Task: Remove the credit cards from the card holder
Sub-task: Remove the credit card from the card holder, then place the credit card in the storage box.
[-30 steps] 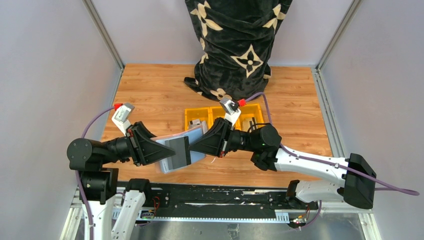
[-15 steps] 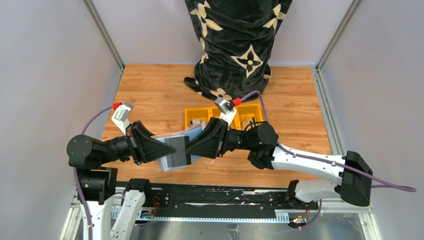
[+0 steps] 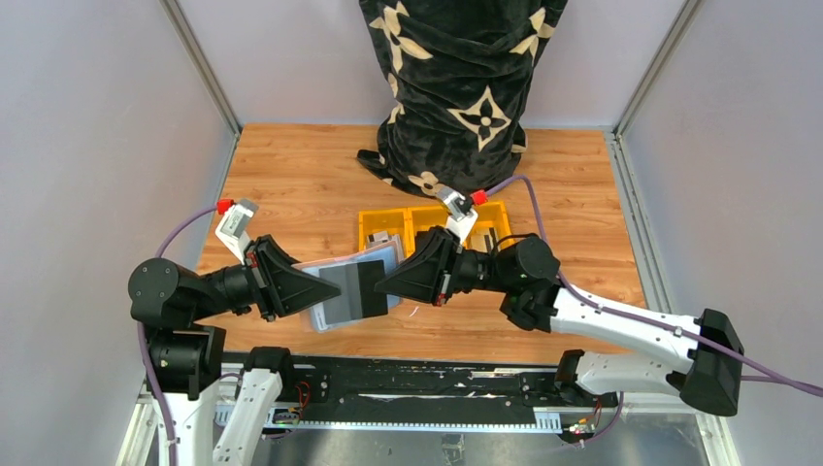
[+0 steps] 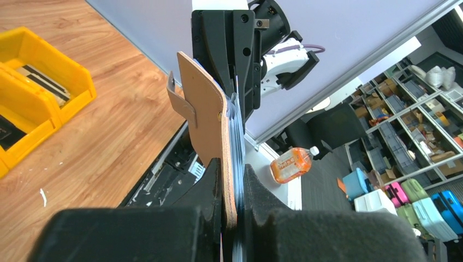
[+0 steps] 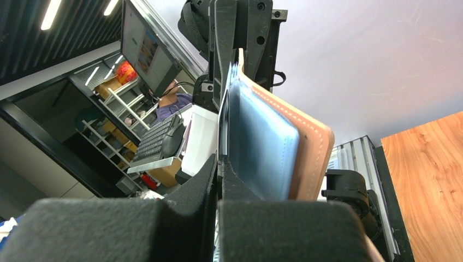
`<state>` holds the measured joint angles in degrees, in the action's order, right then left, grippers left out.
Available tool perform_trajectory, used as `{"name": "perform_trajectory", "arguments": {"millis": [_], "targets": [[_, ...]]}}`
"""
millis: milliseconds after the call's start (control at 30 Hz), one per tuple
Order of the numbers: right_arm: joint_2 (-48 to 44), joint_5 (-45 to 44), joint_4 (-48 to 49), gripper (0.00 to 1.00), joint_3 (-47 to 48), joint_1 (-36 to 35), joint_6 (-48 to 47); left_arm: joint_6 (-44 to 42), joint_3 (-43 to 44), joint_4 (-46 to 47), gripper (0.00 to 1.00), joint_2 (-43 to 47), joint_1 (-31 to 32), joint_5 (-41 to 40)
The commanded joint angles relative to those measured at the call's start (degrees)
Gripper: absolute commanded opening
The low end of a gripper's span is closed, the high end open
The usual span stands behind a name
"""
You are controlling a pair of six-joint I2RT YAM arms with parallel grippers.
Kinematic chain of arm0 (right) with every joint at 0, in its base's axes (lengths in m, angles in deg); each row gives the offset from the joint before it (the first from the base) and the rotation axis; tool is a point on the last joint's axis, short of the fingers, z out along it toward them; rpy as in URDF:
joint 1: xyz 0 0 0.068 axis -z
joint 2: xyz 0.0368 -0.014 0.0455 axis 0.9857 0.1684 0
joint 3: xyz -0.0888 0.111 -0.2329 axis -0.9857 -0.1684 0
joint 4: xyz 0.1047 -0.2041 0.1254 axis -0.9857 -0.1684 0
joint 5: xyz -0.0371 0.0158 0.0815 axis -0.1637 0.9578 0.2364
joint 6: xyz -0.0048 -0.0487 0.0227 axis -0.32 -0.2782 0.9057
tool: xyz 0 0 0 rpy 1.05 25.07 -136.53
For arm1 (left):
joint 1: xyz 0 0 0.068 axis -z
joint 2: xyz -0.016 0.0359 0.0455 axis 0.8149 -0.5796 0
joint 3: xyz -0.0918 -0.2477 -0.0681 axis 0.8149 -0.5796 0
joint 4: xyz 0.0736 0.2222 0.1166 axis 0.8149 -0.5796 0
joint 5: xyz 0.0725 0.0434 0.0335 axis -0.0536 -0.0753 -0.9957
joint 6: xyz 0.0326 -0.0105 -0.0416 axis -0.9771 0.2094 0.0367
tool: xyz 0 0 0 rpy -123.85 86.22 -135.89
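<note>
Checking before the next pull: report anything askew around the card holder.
The credit cards sit flat and lined up in the card holder, with one dark card slid partway out toward the right claw. The holder hangs tilted in mid-air, pinched between the left claw and right claw. Nothing looks damaged.

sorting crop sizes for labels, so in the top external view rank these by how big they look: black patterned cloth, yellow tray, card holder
1. black patterned cloth, clearly largest
2. yellow tray, partly hidden by the right arm
3. card holder, smallest
</note>
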<state>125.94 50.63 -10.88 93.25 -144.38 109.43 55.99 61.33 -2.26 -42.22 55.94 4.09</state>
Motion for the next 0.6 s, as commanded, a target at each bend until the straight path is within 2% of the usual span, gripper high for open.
{"name": "perform_trajectory", "arguments": {"millis": [0,100,167,267,333,467,567], "targets": [[-3.0,-0.6,-0.5,0.00,-1.6,1.2,-1.6,-0.4,1.8,-0.4,0.00,-0.3,0.2,0.5],[-4.9,0.4,-2.1,0.00,-2.3,3.0,-1.3,-1.0,2.0,-0.3,0.00,-0.5,0.2,0.6],[-7.9,1.3,-7.1,0.00,-2.6,6.6,-2.4,-2.3,2.2,-0.7,0.00,-0.7,0.1,0.7],[-14.7,-1.6,-24.6,0.00,-2.2,15.1,-7.5,-6.1,2.8,-3.6,0.00,-0.9,0.2,0.2],[-17.5,-1.1,-35.2,0.00,-1.7,23.5,-9.8,-9.8,3.2,-6.0,0.00,-0.6,0.2,-0.5],[-15.8,-1.3,-48.0,0.00,-0.3,34.0,-15.8,-12.5,3.1,-7.7,0.00,-0.4,0.1,-0.8],[-10.2,-3.3,-53.3,0.00,0.3,35.8,-19.8,-13.3,3.0,-7.9,0.00,-0.2,0.2,-0.7]]}}
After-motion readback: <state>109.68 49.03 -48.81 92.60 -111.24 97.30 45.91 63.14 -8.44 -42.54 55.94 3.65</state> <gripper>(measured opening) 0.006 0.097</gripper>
